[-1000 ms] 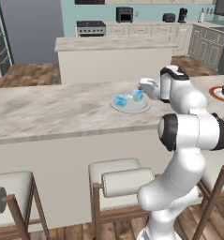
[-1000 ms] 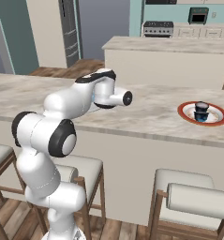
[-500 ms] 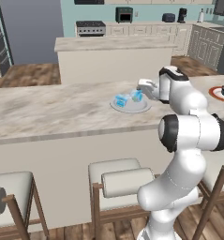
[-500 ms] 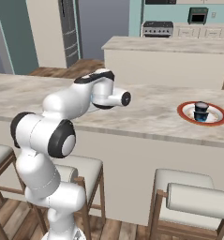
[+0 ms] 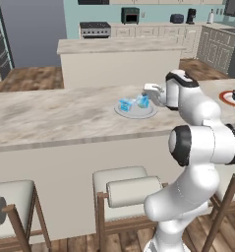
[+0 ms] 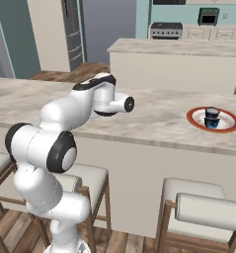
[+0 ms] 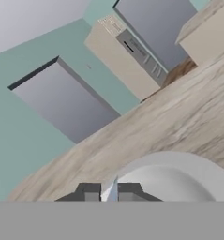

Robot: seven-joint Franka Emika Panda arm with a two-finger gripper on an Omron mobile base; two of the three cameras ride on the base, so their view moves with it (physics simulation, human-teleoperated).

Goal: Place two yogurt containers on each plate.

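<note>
Hovered with end effector [image 7: 108,194] nearly closed, gripping the right-hand container, beside the grey plate [image 5: 135,111] holding two light blue yogurt containers [image 5: 133,103] on the bench [image 5: 55,115]; red-rimmed plate [image 6: 213,120] carried two dark containers [image 6: 211,117].

Two yogurt containers [image 5: 133,103] on left plate [image 5: 135,111]; two [image 6: 211,117] on right plate [image 6: 213,118].

A long marbled counter [image 5: 55,115] carried two plates, well apart: a pale grey-white plate [image 5: 135,112] (two light blue yogurt cups [image 5: 133,103] sat on it) and an orange-rimmed plate [image 6: 213,120] holding two dark cups [image 6: 211,117].
</note>
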